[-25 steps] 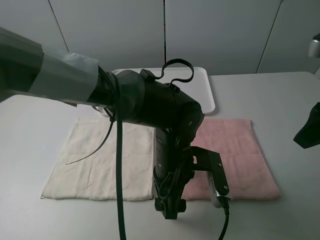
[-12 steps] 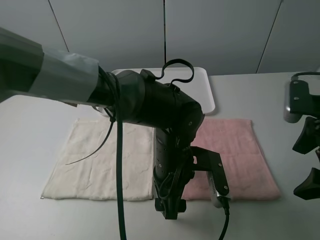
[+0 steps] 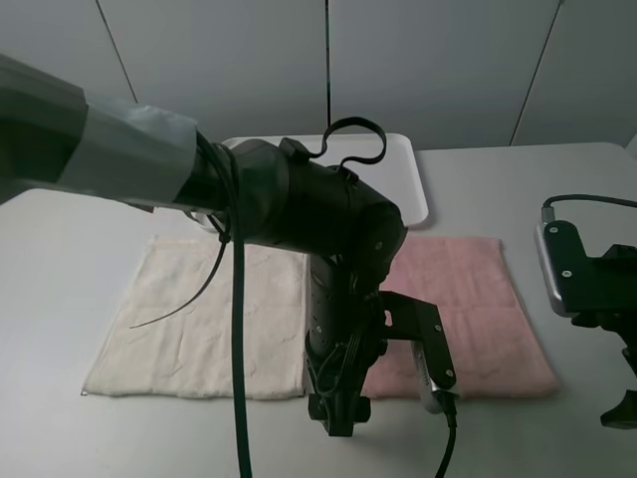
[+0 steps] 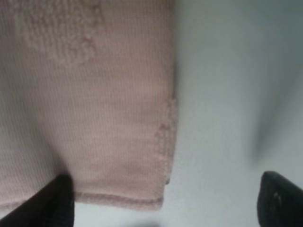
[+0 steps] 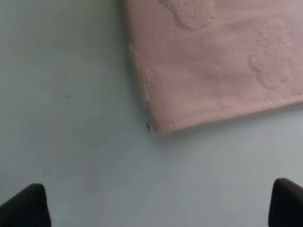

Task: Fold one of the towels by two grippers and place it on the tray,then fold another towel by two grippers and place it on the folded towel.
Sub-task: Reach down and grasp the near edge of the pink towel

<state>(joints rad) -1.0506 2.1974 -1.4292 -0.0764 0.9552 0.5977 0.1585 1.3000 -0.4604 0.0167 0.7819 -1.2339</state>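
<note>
A pink towel [image 3: 468, 304] lies flat on the table at the right, and a cream towel [image 3: 199, 319] lies flat beside it at the left. A white tray [image 3: 406, 169] sits behind them. My left gripper [image 3: 338, 418] is low at the pink towel's near left corner. In the left wrist view it [image 4: 165, 208] is open, with that corner [image 4: 94, 104] between the fingertips. My right gripper [image 3: 622, 408] hangs past the pink towel's near right corner. In the right wrist view it [image 5: 156, 208] is open above bare table, with the corner [image 5: 213, 61] just ahead.
The grey table [image 3: 518, 179] runs wide around both towels. The bulky left arm [image 3: 299, 209] hides the seam between the towels and part of the tray. A pale wall stands behind the table.
My right arm has swung in from the right edge and come down toward the pink towel's near right corner. The left arm and both towels have not moved.
</note>
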